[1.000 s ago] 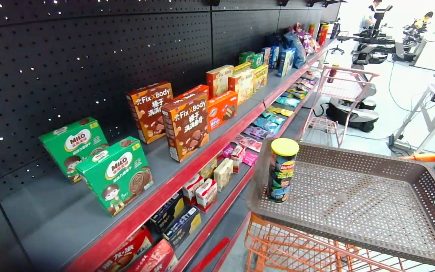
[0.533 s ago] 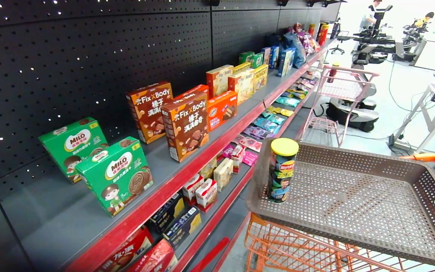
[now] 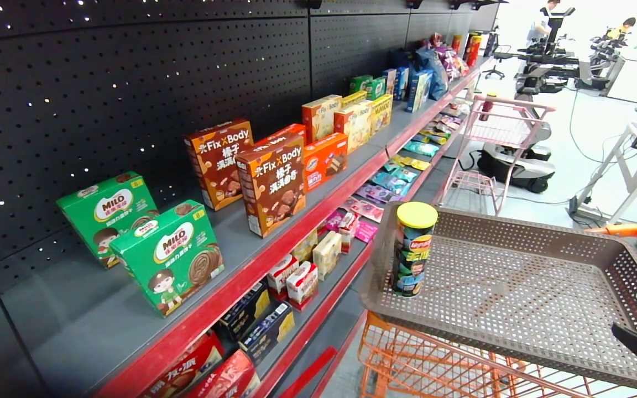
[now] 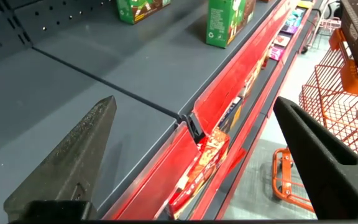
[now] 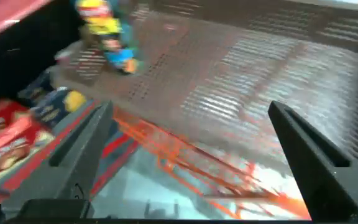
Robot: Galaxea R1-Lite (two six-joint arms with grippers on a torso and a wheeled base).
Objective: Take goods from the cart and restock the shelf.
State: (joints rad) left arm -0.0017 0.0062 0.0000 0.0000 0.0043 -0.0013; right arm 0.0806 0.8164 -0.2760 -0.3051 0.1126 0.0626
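1. Now, we see the chip can [image 3: 413, 249] standing upright with its yellow lid on, at the left end of the brown perforated tray [image 3: 517, 287], just beside the tray's wall on the shelf side.
2. We find the tray resting on top of the orange cart [image 3: 434, 362], and the cart is parked just beside the shelf [image 3: 75, 326].
3. Our right gripper [image 5: 191, 155] has its fingers spread wide with nothing between them. It hangs off the tray's near edge above the cart's orange wire, well apart from the can. The right wrist view is smeared, yet we can make out the can [image 5: 107, 31] at the tray's far end.
4. Our left gripper [image 4: 191, 162] is also spread wide and empty. It hovers over the red front edge [image 4: 229, 93] of the top shelf board, above a bare grey stretch on the near side of the green boxes [image 3: 172, 257].
5. Along the top board we count two green boxes, then two brown boxes [image 3: 272, 185], with orange and yellow boxes farther down the row.
6. On the lower boards we see small packets and red packs [image 4: 204, 162].
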